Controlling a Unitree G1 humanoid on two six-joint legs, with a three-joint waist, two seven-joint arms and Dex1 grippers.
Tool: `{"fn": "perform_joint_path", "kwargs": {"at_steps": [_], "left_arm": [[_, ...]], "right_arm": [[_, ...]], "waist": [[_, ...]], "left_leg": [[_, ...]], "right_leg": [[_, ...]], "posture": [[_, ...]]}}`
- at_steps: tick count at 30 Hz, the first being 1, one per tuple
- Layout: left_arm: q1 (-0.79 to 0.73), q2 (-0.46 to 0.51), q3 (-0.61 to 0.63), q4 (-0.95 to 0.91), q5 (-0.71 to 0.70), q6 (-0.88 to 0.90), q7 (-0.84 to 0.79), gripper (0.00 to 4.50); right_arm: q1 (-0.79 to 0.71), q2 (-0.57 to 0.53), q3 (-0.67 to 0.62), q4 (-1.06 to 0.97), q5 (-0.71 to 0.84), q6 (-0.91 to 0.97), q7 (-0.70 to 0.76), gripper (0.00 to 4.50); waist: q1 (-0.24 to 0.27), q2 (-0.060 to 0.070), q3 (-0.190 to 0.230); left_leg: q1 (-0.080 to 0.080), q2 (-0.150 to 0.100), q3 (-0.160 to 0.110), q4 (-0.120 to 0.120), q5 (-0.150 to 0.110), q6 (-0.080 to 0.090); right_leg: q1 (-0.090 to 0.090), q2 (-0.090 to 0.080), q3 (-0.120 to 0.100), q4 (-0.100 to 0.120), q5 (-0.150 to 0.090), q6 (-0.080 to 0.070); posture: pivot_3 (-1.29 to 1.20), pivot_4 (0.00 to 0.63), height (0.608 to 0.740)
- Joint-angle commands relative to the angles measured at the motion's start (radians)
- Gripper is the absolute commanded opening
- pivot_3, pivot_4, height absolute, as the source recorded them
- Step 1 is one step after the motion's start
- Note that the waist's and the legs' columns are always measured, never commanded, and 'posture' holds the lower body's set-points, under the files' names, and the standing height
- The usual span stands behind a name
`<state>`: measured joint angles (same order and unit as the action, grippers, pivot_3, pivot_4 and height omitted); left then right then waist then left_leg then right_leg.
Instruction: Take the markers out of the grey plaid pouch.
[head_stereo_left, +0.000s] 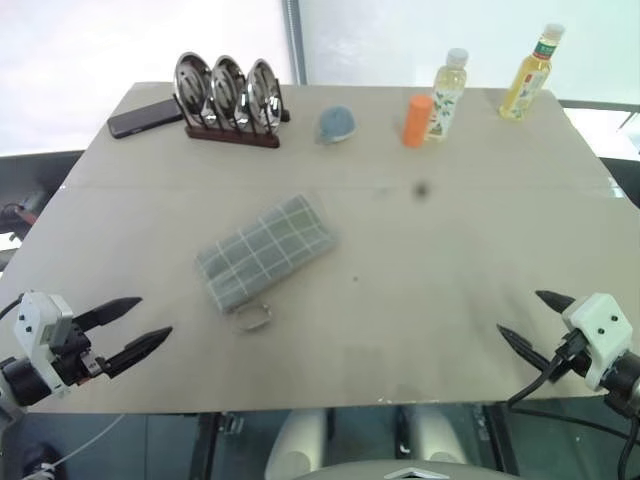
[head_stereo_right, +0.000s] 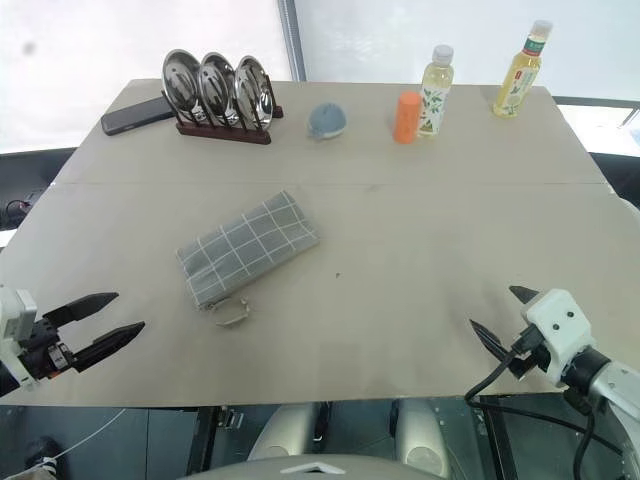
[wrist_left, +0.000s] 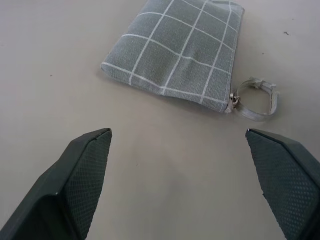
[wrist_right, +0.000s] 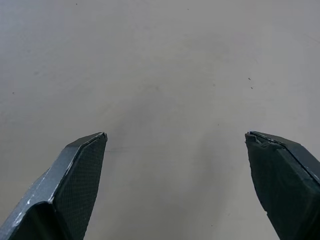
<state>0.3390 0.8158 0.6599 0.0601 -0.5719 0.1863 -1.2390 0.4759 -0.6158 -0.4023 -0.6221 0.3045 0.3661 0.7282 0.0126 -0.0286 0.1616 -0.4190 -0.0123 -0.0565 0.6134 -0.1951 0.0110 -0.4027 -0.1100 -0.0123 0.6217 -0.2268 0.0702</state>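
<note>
One grey plaid pouch (head_stereo_left: 265, 250) on the bench (head_stereo_left: 450, 260) — two bottles (head_stereo_left: 448, 92), three metal plates (head_stereo_left: 228, 88); left gripper (head_stereo_left: 140, 326) and right gripper (head_stereo_left: 528, 322) fingers spread wide, empty.

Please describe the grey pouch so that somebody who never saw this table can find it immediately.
On the beige table, look left of centre, nearer than the rack of steel plates. The pouch lies flat and slanted there, alone. It is the one grey fabric thing with pale grid lines and a ring at its near corner.
</note>
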Motion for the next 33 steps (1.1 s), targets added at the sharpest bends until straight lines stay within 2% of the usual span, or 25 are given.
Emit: {"fn": "perform_joint_path", "kwargs": {"at_steps": [1, 7, 10, 12, 14, 16, 18, 20, 23, 26, 28, 33], "left_arm": [[-0.03, -0.011, -0.002, -0.054, -0.024, -0.005, 0.026, 4.45], [-0.228, -0.068, -0.024, -0.106, -0.14, 0.115, 0.162, 4.45], [-0.267, -0.096, -0.033, -0.176, -0.194, 0.19, 0.256, 4.45], [-0.291, -0.117, -0.056, -0.217, -0.2, 0.216, 0.311, 4.45], [-0.294, -0.135, -0.093, -0.249, -0.136, 0.158, 0.331, 4.45], [-0.287, -0.138, -0.128, -0.24, -0.028, 0.011, 0.299, 4.45], [-0.32, -0.101, -0.163, -0.11, 0.112, -0.242, 0.223, 4.45], [-0.397, -0.023, -0.194, 0.122, 0.215, -0.584, 0.076, 4.45], [-0.469, 0.074, -0.22, 0.379, 0.252, -0.941, -0.082, 4.45], [-0.57, 0.164, -0.272, 0.654, 0.258, -1.272, -0.217, 4.45], [-0.629, 0.183, -0.32, 0.763, 0.24, -1.406, -0.277, 4.45], [-0.722, 0.189, -0.444, 0.938, 0.246, -1.604, -0.332, 4.45]], "right_arm": [[0.0, -0.016, -0.029, -0.021, 0.023, -0.023, 0.017, 4.5], [-0.066, -0.008, -0.021, -0.069, 0.104, 0.001, 0.016, 4.5], [-0.087, 0.002, -0.053, -0.098, 0.161, 0.021, -0.002, 4.5], [-0.122, 0.005, -0.063, -0.116, 0.21, 0.044, -0.028, 4.5], [-0.139, 0.002, -0.064, -0.137, 0.246, 0.046, -0.029, 4.5], [-0.116, -0.011, -0.066, -0.161, 0.263, 0.035, 0.002, 4.5], [-0.08, -0.032, -0.059, -0.182, 0.256, 0.01, 0.05, 4.5], [-0.068, -0.047, -0.037, -0.204, 0.277, 0.017, 0.071, 4.5], [-0.046, -0.06, -0.024, -0.238, 0.312, 0.011, 0.105, 4.5], [-0.059, -0.059, 0.05, -0.236, 0.28, -0.051, 0.152, 4.5], [-0.08, -0.054, 0.096, -0.227, 0.241, -0.099, 0.164, 4.5], [-0.187, -0.049, 0.205, -0.203, 0.201, -0.151, 0.167, 4.5]], "waist": [[0.0, 0.0, 0.0], [0.004, 0.0, 0.0], [0.0, -0.002, -0.001], [-0.002, -0.001, -0.001], [-0.001, -0.001, -0.001], [0.002, -0.001, -0.001], [0.004, -0.001, -0.001], [0.007, -0.002, -0.001], [0.003, -0.002, -0.001], [-0.001, -0.002, -0.001], [0.0, -0.002, -0.001], [0.002, -0.003, -0.001]], "left_leg": [[0.0, 0.0, 0.0, 0.0, 0.0, 0.0], [0.001, 0.003, 0.001, 0.002, 0.0, 0.0], [0.004, 0.005, 0.002, 0.003, 0.0, 0.0], [0.005, 0.005, 0.004, 0.004, 0.0, 0.0], [0.004, 0.005, 0.005, 0.004, 0.001, 0.002], [0.004, 0.006, 0.006, 0.003, 0.002, 0.004], [0.004, 0.006, 0.009, 0.002, 0.002, 0.003], [0.004, 0.005, 0.01, 0.002, 0.002, 0.003], [0.003, 0.008, 0.012, 0.003, 0.002, 0.003], [0.005, 0.018, 0.023, 0.003, -0.001, -0.002], [0.004, 0.019, 0.026, 0.003, -0.001, -0.001], [0.003, 0.019, 0.031, 0.004, 0.001, 0.004]], "right_leg": [[0.0, 0.0, 0.0, 0.0, 0.0, 0.0], [0.004, 0.001, -0.001, 0.001, -0.002, 0.004], [0.006, 0.002, -0.001, 0.001, -0.002, 0.004], [0.006, 0.002, 0.0, 0.001, -0.002, 0.004], [0.005, 0.004, 0.001, 0.002, -0.001, 0.003], [0.005, 0.005, 0.001, 0.001, 0.001, -0.001], [0.005, 0.006, 0.0, 0.001, 0.001, -0.001], [0.006, 0.007, 0.0, 0.0, 0.001, -0.001], [0.005, 0.008, -0.001, 0.0, 0.001, -0.002], [0.005, 0.004, 0.0, -0.001, 0.0, 0.0], [0.001, 0.003, -0.001, -0.002, 0.0, 0.0], [0.001, 0.004, -0.002, -0.001, 0.003, -0.004]], "posture": [[0.0, 0.15, 0.74], [0.0, 0.15, 0.74], [0.0, 0.15, 0.74], [0.0, 0.15, 0.74], [0.0, 0.15, 0.74], [0.0, 0.15, 0.74], [0.0, 0.15, 0.74], [0.0, 0.15, 0.74], [0.0, 0.15, 0.74], [0.0, 0.15, 0.74], [0.0, 0.15, 0.74], [0.0, 0.15, 0.74]]}}
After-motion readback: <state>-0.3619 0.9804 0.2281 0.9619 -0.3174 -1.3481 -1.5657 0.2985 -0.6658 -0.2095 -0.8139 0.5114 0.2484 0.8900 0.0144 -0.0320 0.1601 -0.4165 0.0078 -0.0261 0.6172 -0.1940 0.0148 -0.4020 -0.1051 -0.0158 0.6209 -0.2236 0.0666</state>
